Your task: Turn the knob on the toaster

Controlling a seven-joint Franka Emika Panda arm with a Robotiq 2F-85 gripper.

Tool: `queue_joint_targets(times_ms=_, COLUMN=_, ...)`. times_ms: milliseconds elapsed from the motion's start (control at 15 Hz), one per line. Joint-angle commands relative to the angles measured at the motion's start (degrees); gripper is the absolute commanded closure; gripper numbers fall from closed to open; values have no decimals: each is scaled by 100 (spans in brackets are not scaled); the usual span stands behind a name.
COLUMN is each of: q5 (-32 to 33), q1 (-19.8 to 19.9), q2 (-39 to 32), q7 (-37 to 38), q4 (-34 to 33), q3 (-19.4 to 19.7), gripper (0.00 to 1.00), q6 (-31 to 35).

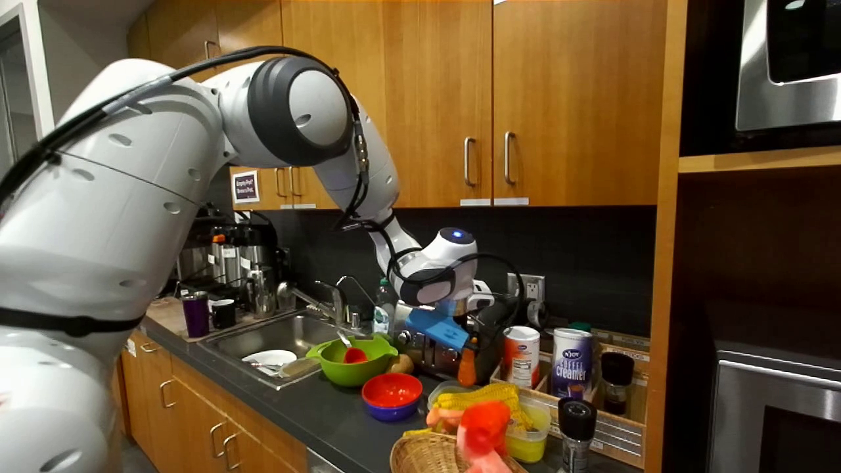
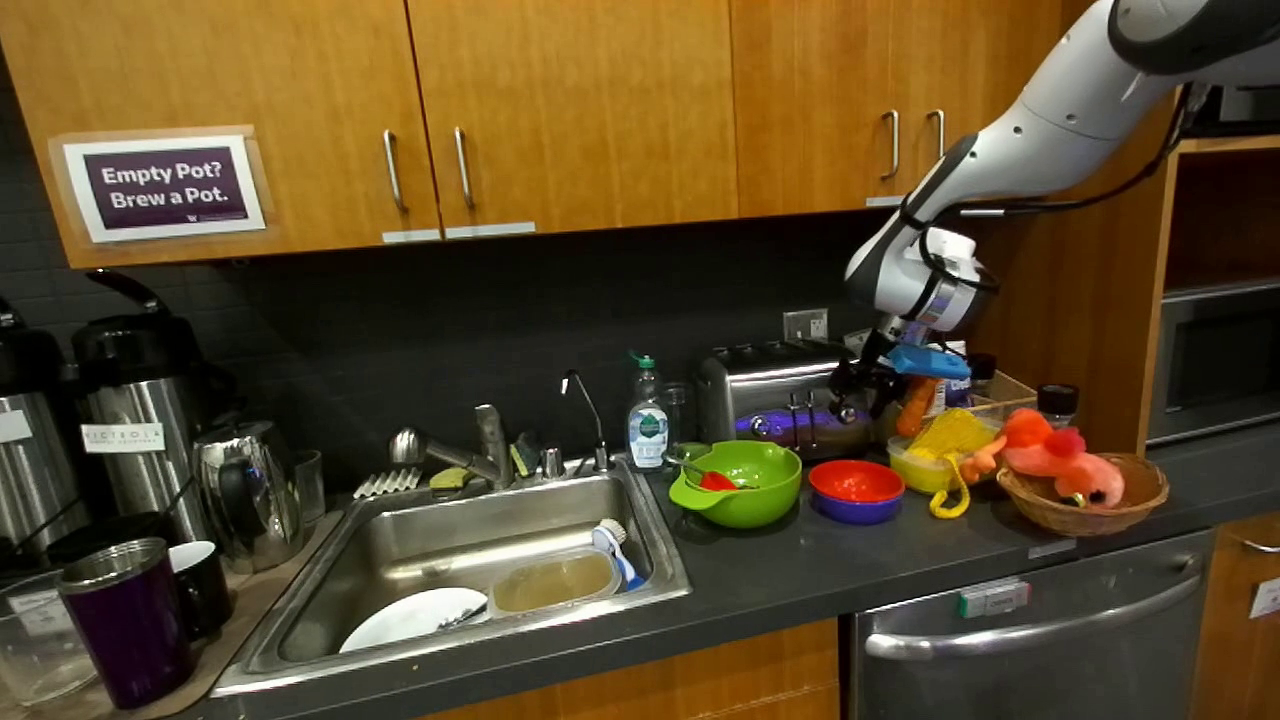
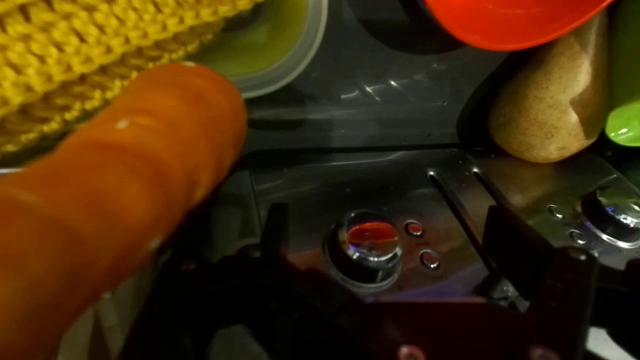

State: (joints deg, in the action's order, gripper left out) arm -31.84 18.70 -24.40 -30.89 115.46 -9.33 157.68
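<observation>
The silver toaster (image 2: 735,395) stands against the back wall, its front facing out. It also shows in an exterior view (image 1: 427,357) and, from above its front panel, in the wrist view (image 3: 345,175). My gripper (image 3: 386,215) is open at the panel's right end. One round shiny knob (image 3: 370,247) lies between the spread fingers, nearer the left one, and neither finger visibly touches it. The right finger overlaps the lever slots. The toaster's second knob (image 3: 612,215) is outside the fingers. In an exterior view the gripper (image 2: 862,392) is dark and partly covers the panel's right end.
An orange carrot (image 3: 135,165) is close beside the gripper. A yellow knitted thing (image 2: 950,440), red bowl (image 2: 857,482), green bowl (image 2: 745,490) and potato (image 3: 547,110) are in front of the toaster. Canisters (image 1: 522,358) stand beside it. A blue piece (image 1: 439,328) sits on the wrist.
</observation>
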Motion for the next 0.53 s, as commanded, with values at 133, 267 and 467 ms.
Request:
queue_joint_targets(times_ms=133, q5=-52, q1=112, q2=-255, q7=-27, q4=-249, q3=-179, gripper=0, q6=251)
queue_joint_targets(times_ms=267, q5=-25, q1=123, q2=-300, q7=-9, q4=-286, q3=-206, gripper=0, q6=304)
queue_joint_targets(times_ms=467, q5=-13, q1=138, q2=-301, q7=24, q4=-291, q3=-206, gripper=26, q6=321)
